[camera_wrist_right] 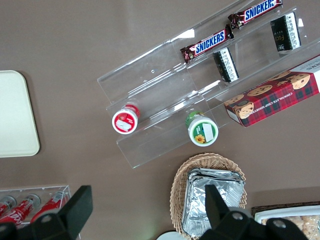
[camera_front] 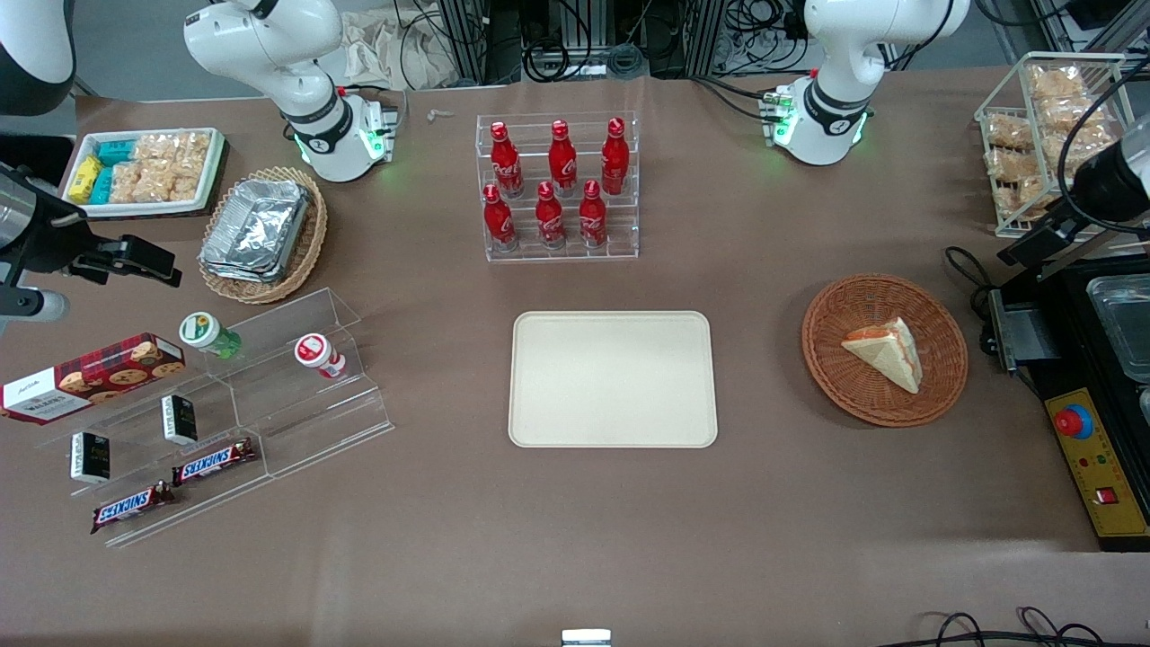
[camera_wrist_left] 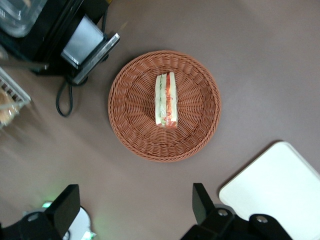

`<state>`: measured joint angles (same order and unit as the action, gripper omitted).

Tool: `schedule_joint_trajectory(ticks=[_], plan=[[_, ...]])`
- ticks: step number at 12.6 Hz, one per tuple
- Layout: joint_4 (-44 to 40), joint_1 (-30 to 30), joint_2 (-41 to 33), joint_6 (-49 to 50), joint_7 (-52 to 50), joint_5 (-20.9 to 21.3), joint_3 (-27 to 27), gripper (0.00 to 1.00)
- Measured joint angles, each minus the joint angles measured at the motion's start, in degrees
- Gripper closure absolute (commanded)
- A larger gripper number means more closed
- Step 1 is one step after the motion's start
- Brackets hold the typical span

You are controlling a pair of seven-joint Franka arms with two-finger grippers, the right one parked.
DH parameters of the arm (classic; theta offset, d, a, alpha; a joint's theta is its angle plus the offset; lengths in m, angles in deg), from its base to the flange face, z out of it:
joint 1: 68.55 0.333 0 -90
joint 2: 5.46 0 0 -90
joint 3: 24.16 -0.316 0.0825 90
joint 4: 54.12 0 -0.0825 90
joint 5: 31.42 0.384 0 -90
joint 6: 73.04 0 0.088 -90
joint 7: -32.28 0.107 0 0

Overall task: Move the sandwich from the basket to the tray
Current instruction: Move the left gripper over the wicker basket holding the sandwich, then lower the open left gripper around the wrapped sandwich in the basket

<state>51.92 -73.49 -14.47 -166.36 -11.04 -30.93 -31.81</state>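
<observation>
Front view: the brown table [camera_front: 575,521] carries an empty tray [camera_front: 613,378] at centre. The sandwich [camera_front: 885,351] lies in the basket [camera_front: 885,350], toward the working arm's end; nothing is transferred yet. Its tip points toward the tray.

Left wrist view: the gripper [camera_wrist_left: 135,210] hovers above the basket [camera_wrist_left: 135,135], jaws apart and empty. The filling edge of the sandwich [camera_wrist_left: 166,100] faces upward.
</observation>
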Motion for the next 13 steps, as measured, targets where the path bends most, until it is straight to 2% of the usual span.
schedule_joint_trajectory(ticks=[6,13], plan=[[11.0,-0.3,0.7,-11.9,-9.0,0.0,1.9,0.0],[13.7,-0.3,14.5,-22.3,-11.3,0.0,1.9,0.0]])
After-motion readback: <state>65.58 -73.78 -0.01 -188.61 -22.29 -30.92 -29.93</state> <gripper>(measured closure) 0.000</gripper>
